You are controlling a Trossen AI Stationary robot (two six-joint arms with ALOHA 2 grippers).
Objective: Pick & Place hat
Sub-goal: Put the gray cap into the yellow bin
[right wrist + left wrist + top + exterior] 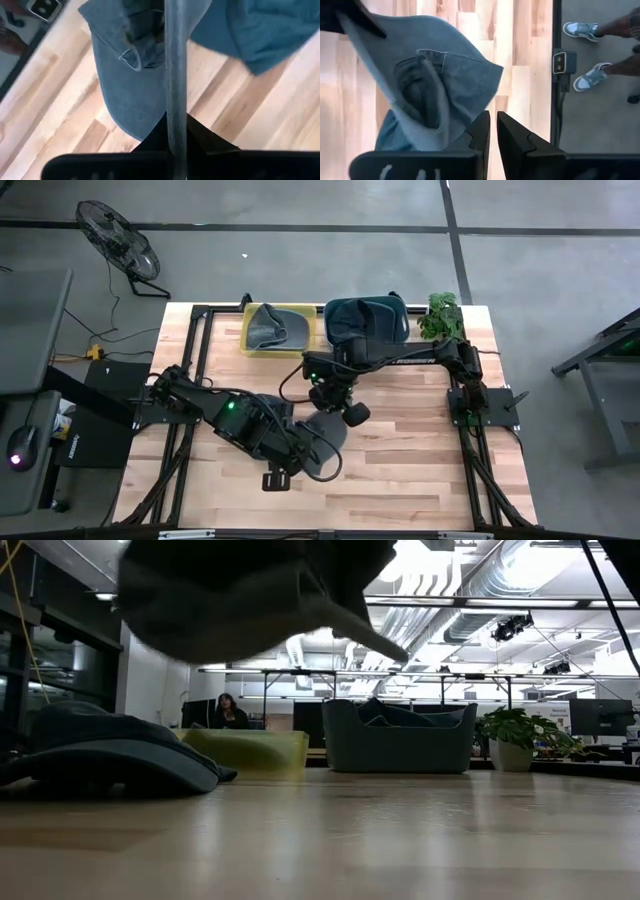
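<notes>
A grey-blue hat (250, 590) hangs clear of the table in the low view, its brim (385, 645) pointing right. My right gripper (175, 125), over the table's middle (350, 412), is shut on a thin grey edge of it. A second hat (100, 755) lies brim-down on the wood at the left. My left gripper (493, 132), near the table's near edge (277, 478), is shut with nothing between its fingers. A denim hat (430, 85) shows its inside and strap just beside them. My right gripper pinches the hat's thin edge (175, 100) between its two fingers. That edge shows edge-on, as a narrow strip running straight out from the fingertips. The fingers come from above, pointing down at the table. The hat hangs off the wood.
A yellow bin (252, 340) holding a hat and a dark teal bin (330, 315) holding hats stand at the far edge, with a potted plant (440, 315) to their right. A person's feet (585, 30) stand on the floor beside the table. Bare wood lies to the near right.
</notes>
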